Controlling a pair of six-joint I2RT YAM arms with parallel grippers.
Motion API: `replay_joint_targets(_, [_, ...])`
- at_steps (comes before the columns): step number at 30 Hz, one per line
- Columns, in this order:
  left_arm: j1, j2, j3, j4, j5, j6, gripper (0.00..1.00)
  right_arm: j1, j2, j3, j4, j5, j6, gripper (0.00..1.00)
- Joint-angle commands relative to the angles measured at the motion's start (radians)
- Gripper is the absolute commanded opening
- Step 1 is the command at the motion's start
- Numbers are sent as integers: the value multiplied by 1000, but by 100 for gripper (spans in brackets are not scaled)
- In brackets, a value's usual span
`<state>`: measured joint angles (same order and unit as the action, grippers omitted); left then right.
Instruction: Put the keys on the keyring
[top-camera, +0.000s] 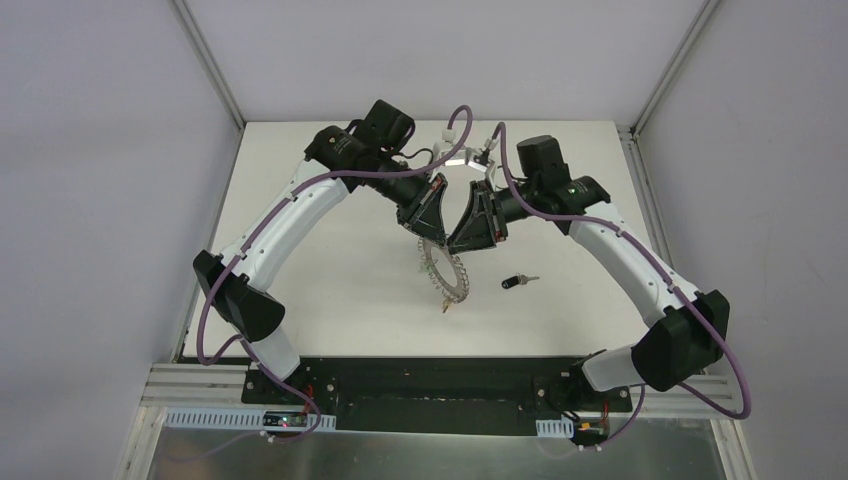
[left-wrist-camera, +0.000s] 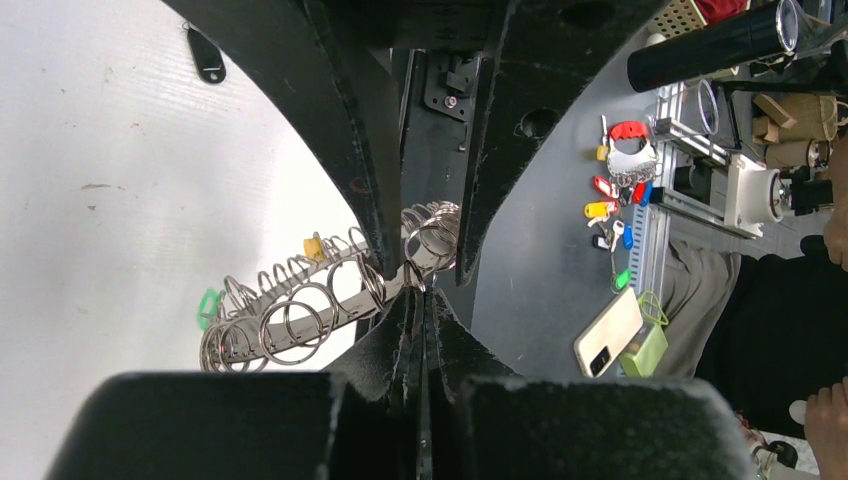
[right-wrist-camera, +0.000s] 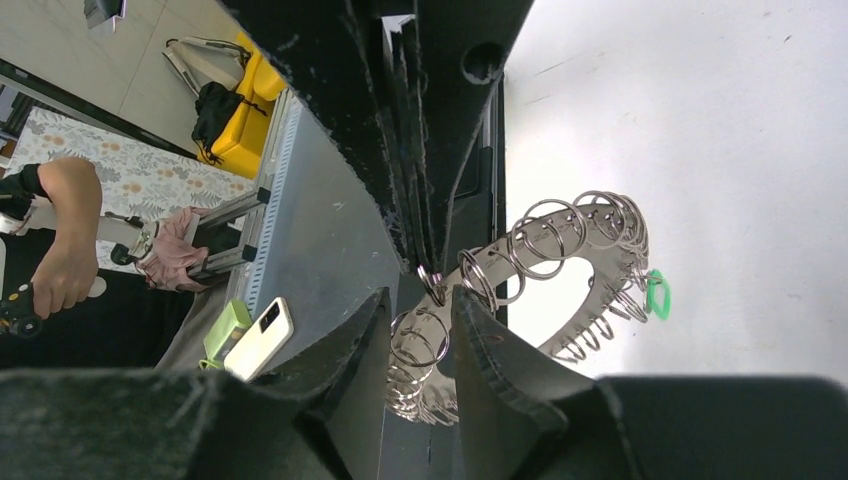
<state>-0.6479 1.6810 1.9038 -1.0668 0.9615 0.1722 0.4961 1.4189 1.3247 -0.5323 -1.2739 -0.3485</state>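
You have one keyring and three keys. Your left gripper (left-wrist-camera: 421, 292) is pinched tight on the stiff grey metal keyring (left-wrist-camera: 300, 322) fringed with wire rings, which hangs just below both grippers. Your right gripper (right-wrist-camera: 437, 302) has its fingers slightly apart around some rings; I cannot tell whether it grips them. The green-headed key (left-wrist-camera: 208, 305) and the yellow-headed key (left-wrist-camera: 314, 246) sit among the rings. The black-headed key (top-camera: 517, 282) lies on the white table (top-camera: 330, 300), well apart on the right gripper's side.
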Motion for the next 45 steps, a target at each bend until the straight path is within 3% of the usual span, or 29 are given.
replay_joint_targets(1, [-6, -31, 0, 21, 52, -1, 0, 7, -6, 54, 9, -35, -12, 28])
replay_joint_targets(7, [-6, -29, -3, 21, 52, -2, 0, 8, -8, 53, 7, -35, -9, 16])
replay_joint_targets(12, [-6, -29, -1, 27, 52, -11, 0, 8, -10, 42, 35, -29, 24, 0])
replay_joint_targets(19, [-6, -34, 6, 47, 57, -26, 0, 7, 4, 61, 60, 12, 70, 0])
replay_joint_targets(24, [15, -63, 5, 94, 79, -57, 22, 4, 23, 126, 59, 57, 104, 0])
replay_joint_targets(27, [55, -113, -57, 242, 108, -158, 33, -3, 35, 152, 60, 70, 130, 0])
replay_joint_targets(33, [153, -236, -334, 800, 174, -545, 43, -30, 49, 157, 149, 56, 247, 0])
replay_joint_targets(45, [169, -249, -471, 1003, 174, -676, 43, -65, 65, 96, 409, -19, 524, 0])
